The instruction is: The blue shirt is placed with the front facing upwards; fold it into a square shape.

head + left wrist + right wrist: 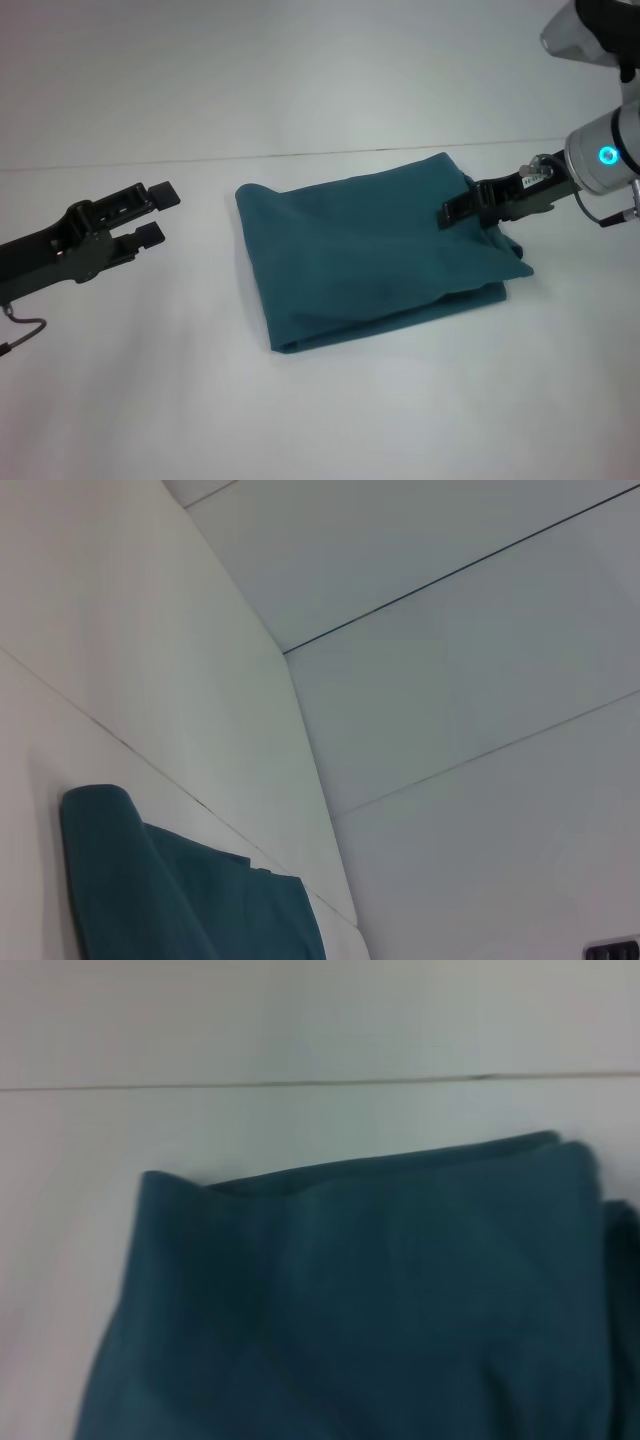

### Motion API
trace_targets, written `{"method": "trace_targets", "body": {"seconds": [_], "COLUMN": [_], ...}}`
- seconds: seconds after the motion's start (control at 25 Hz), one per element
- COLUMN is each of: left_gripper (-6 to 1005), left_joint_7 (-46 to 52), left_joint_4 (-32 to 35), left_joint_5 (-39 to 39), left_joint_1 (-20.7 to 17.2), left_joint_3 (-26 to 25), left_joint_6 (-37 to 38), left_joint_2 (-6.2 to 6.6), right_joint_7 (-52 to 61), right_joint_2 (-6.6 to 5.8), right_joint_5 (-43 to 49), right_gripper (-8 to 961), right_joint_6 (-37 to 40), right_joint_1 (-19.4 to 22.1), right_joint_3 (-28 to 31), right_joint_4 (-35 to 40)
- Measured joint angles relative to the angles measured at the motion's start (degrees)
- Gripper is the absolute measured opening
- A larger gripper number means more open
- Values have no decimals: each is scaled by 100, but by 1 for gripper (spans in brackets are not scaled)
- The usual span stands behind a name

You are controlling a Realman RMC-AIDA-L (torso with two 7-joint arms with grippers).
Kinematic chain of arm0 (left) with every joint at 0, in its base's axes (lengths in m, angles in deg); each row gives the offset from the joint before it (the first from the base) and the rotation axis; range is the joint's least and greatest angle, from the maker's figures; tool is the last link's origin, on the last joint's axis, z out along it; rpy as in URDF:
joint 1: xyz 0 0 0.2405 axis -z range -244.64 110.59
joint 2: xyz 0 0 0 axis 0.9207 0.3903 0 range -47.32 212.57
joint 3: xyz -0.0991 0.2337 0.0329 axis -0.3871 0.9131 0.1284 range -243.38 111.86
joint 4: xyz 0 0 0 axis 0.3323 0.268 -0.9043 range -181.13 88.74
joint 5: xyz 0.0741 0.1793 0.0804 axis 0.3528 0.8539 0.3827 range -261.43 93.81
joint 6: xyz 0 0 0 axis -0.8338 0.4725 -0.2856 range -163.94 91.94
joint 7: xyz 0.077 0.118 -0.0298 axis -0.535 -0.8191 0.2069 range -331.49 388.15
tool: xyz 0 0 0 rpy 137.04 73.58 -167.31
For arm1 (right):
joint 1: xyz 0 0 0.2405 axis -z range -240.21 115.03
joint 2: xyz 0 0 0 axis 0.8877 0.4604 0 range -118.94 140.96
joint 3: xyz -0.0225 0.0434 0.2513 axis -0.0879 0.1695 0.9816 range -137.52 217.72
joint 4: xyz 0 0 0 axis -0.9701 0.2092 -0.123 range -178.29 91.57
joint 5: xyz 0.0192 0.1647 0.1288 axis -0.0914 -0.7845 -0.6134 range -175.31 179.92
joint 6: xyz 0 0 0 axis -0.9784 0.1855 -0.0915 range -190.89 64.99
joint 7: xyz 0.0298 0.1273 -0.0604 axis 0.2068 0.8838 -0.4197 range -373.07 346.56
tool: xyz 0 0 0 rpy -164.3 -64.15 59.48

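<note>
While my left gripper (155, 212) hovers with jaws open, my right gripper's (458, 208) jaws look closed over the folded teal-blue cotton shirt (370, 250).

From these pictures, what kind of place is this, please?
Probably a lab or test bench, not a home: a bare white table against a plain white wall, holding only a folded shirt, with one end effector beside it and another over its edge.

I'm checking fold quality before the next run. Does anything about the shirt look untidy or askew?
The blue shirt is folded into a rough square, but layers stick out unevenly at its corner nearest the right gripper, which is over its edge. The left gripper is open, off to the side.
</note>
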Motion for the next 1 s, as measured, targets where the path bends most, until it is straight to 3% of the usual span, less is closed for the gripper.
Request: {"method": "trace_targets", "body": {"seconds": [0.32, 0.6, 1.0], "left_gripper": [825, 825, 826], "left_joint_7": [0, 0, 0], "left_joint_4": [-42, -45, -44], "left_joint_5": [0, 0, 0], "left_joint_1": [39, 34, 33], "left_joint_3": [15, 7, 10], "left_joint_6": [-2, -3, 22], "left_joint_2": [0, 0, 0], "right_joint_7": [-138, -190, 106], "right_joint_2": [30, -23, -24], "right_joint_5": [-263, -420, 258], "right_gripper": [735, 741, 749], "right_joint_6": [222, 479, 358], "right_joint_1": [82, 230, 232], "right_joint_3": [-24, 128, 181], "right_joint_4": [-192, -150, -51]}}
